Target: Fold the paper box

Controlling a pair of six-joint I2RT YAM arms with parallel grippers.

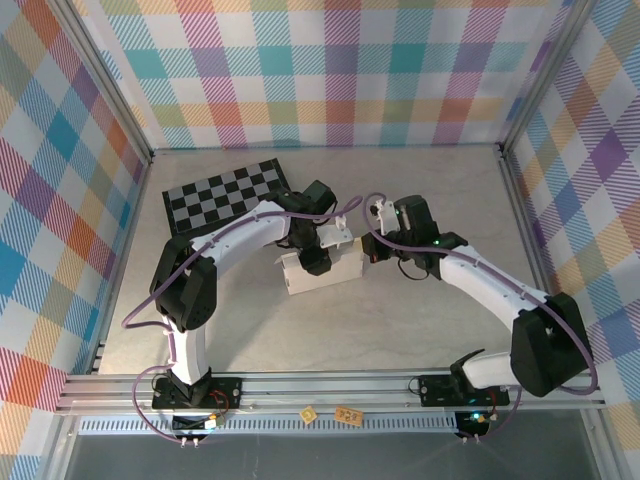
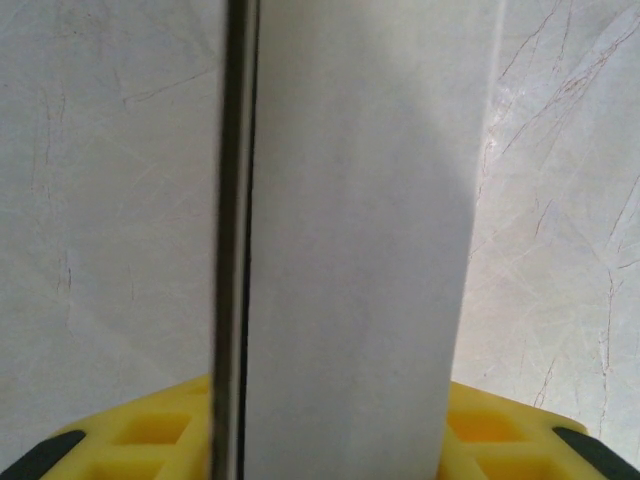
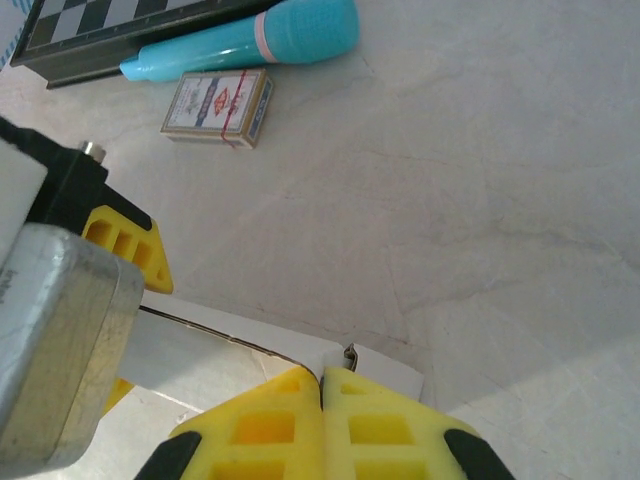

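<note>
While both arms attend a half-formed box at the middle of the table, the step in hand appears to be raising and tucking a side wall. Left gripper sits narrow astride an upright wall, card filling the gap; its arm arches in from the left. Right gripper is closed tight at a flap edge, arm bent in from the right; a pinch cannot be confirmed. The next move likely calls for pressing the flap inward against a steadied wall.

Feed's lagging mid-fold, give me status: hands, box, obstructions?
Left hand part open astride paper box wall. Right hand shut at its flap edge. Card pack, blue toy microphone by checkerboard, well apart.
</note>
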